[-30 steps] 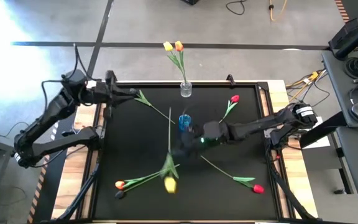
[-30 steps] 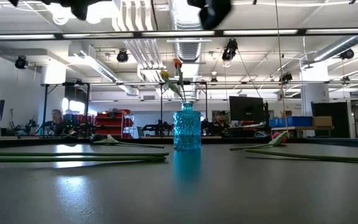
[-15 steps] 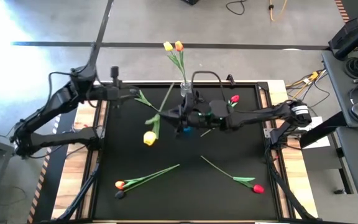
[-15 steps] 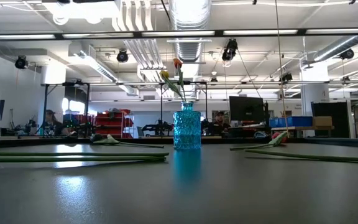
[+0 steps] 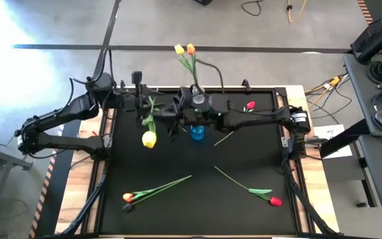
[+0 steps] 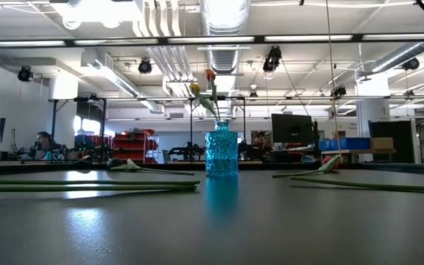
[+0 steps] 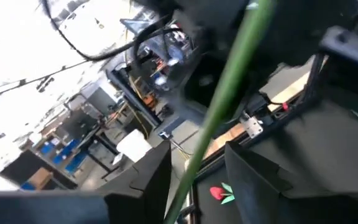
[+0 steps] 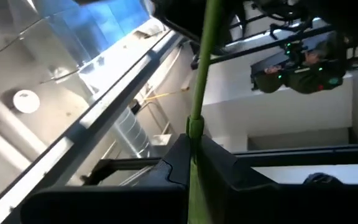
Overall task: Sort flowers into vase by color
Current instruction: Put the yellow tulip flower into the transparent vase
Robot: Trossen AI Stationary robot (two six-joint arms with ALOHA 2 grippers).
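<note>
A yellow tulip (image 5: 149, 139) hangs in the air over the table's far left, its head lowest and its stem and leaf (image 5: 152, 104) rising toward the far edge. My right gripper (image 5: 172, 114) reaches in from the right and is shut on the stem. My left gripper (image 5: 143, 105) is at the far left, open, with the same stem (image 7: 229, 93) running between its fingers (image 7: 253, 174). I cannot tell whether they touch it. A clear vase (image 5: 197, 95) at the far edge holds a yellow and an orange tulip. A blue vase (image 5: 197, 131) stands mid-table. My right gripper pinches the yellow tulip's green stem (image 8: 196, 124) between its two fingers (image 8: 219, 163), which lie across it. It comes at the stem from the table's right, slanting upward. The flower is lifted clear of the table and its head hangs lowest.
An orange tulip (image 5: 128, 196) lies at the near left. One red tulip (image 5: 274, 200) lies at the near right and another (image 5: 250, 105) at the far right. In the low view their stems (image 6: 87, 184) lie flat on either side of the blue vase (image 6: 221, 151).
My right gripper has risen and swung from the table's near middle toward the far left, past the blue vase. It carried the yellow tulip along, and the head moved from the near middle to the far left. My left arm has shifted a little toward the table's right.
</note>
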